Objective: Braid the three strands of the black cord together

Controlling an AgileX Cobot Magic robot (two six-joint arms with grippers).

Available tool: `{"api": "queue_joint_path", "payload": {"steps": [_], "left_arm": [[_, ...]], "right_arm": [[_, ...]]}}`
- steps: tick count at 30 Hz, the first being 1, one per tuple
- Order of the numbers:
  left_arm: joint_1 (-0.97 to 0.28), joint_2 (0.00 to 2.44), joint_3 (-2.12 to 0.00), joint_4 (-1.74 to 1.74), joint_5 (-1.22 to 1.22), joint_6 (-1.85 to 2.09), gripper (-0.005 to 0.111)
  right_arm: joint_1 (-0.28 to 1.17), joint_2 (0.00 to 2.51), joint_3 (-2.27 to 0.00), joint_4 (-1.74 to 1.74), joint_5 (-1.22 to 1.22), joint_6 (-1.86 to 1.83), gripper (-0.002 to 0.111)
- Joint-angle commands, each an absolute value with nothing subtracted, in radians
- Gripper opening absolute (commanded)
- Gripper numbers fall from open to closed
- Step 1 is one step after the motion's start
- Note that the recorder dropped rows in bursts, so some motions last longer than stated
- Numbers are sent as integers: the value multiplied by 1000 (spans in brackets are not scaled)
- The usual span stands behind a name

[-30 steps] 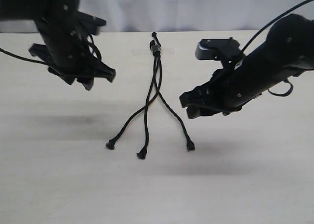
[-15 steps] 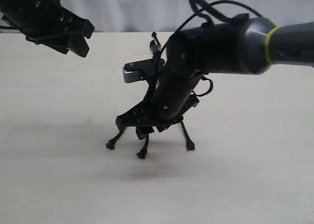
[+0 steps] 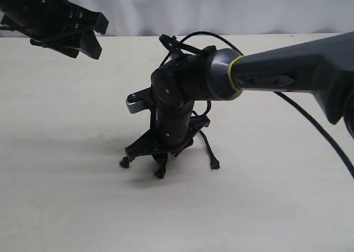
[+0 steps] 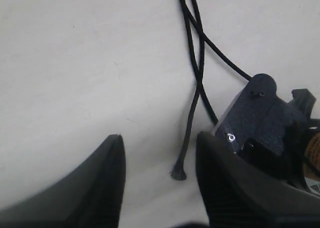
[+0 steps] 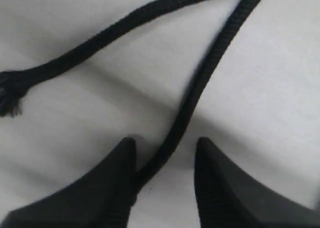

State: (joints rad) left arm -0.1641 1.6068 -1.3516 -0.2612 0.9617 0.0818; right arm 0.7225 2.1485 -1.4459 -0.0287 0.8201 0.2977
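Straddling one strand (image 5: 200, 88) of the black cord (image 3: 209, 151), the right pincer (image 3: 159, 150) stands spread wide at the middle of the desk (image 3: 66, 197), gripping nothing. The cord's loose tips (image 3: 214, 164) lie just beyond it toward the near edge. The left pincer (image 3: 97, 37) hangs open and empty over the far left corner.

Masking most of the black cord (image 3: 208, 147) at the exterior view's centre with the right arm (image 3: 182, 97), baring only strand tips (image 3: 214, 164).

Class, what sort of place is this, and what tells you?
Probably a robotics lab bench: a pale tabletop, a plain white backdrop, and a robot arm bent over a black cord.
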Motion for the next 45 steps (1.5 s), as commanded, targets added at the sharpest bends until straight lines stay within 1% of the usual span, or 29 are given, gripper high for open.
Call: {"api": "queue_joint_path", "payload": {"steps": [1, 2, 7, 10, 13, 17, 19, 20, 21, 23, 26, 30, 37, 41, 45], "left_arm": [[-163, 1598, -1350, -222, 952, 49, 43], [-163, 1598, -1350, -222, 952, 49, 43], [-163, 1598, -1350, -223, 944, 51, 43], [-163, 1598, -1350, -223, 931, 51, 43], [-163, 1603, -1334, -229, 926, 49, 43], [-163, 1637, -1193, -227, 813, -8, 43], [-163, 1638, -1146, -229, 759, -27, 42], [-163, 1638, -1125, -229, 735, -38, 39], [-163, 1638, -1110, -229, 718, -40, 36], [-163, 1641, -1079, -249, 710, -38, 26], [-176, 1649, -1042, -249, 694, -31, 13], [-226, 1649, -982, -251, 581, -31, 1], [-324, 1654, -883, -249, 328, -37, 0], [-326, 1719, -866, -249, 223, -93, 0], [-328, 1818, -866, -280, 180, -133, 0]], "right_arm": [[724, 2165, -1452, -90, 821, 276, 6], [724, 2161, -1452, -103, 832, 276, 4], [682, 2062, -1452, -196, 907, 276, 4], [560, 2006, -1452, -195, 914, 210, 4], [457, 2034, -1452, -144, 917, 111, 4], [391, 2104, -1452, -70, 892, -18, 4], [384, 2128, -1452, -60, 896, -23, 4], [381, 2136, -1452, -60, 902, -23, 4], [381, 2140, -1452, -60, 910, -25, 4], [381, 2147, -1450, -25, 922, -49, 4], [381, 2147, -1431, 90, 905, -129, 4], [385, 2147, -1364, 238, 835, -201, 4], [386, 2147, -1330, 394, 835, -316, 4], [386, 2147, -1330, 460, 835, -355, 4], [386, 2147, -1330, 460, 838, -355, 4]]}}
